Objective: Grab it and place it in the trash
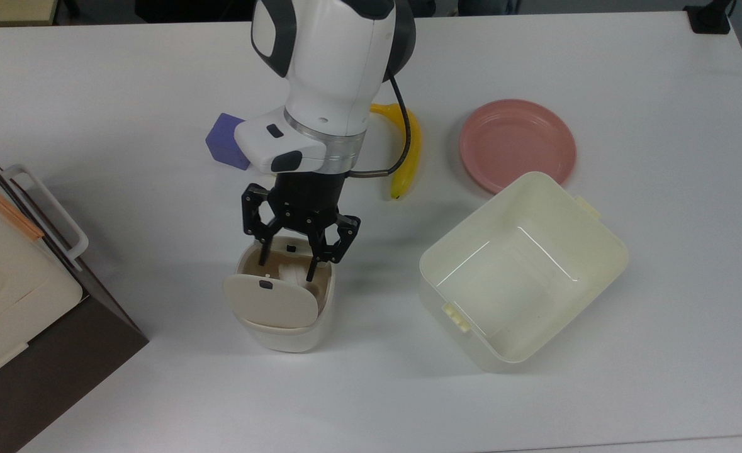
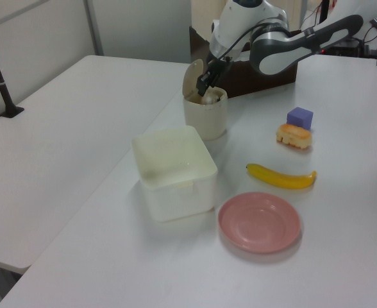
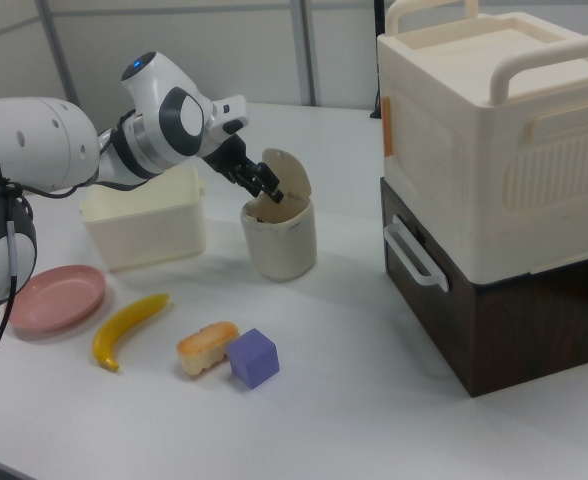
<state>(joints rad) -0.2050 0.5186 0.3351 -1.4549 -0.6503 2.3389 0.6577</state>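
Bench: white bench (image 1: 629,75) under everything you see; a second white one sits beside it at the left view's left.
Claw: your claw (image 1: 286,267) hangs over the mouth of the bin, fingers spread, tips dipped just inside the rim; nothing is pinched between them.
Wad: the wad (image 1: 292,272) lies loose inside the bin, between the two fingertips and below them; in the left view you see it as a pale lump (image 2: 209,97) at the bin's mouth.
Bin: the bin (image 1: 282,327) stands upright near the top view's middle, its flap (image 1: 270,303) swung up on the side away from the arm, dark mark facing up in the top view; in the right view the flap (image 3: 286,176) stands up behind the claw.
Tub: a big cream tub (image 1: 603,251) sits open on the top view's right of the bin, well apart from it, turned at an angle to the bench edge.
Plate: a pink plate (image 1: 517,143) lies just beyond the tub's far corner in the top view.
Banana: a banana (image 1: 405,167) lies between plate and arm in the top view, partly under the arm's cable.
Cube: a purple cube (image 1: 223,146) peeks out at the top view's left of the arm; in the right view it touches a bread roll (image 3: 206,347).
Crate: a cream handled crate (image 3: 494,140) sits on a dark box (image 3: 504,320) at the right view's right.
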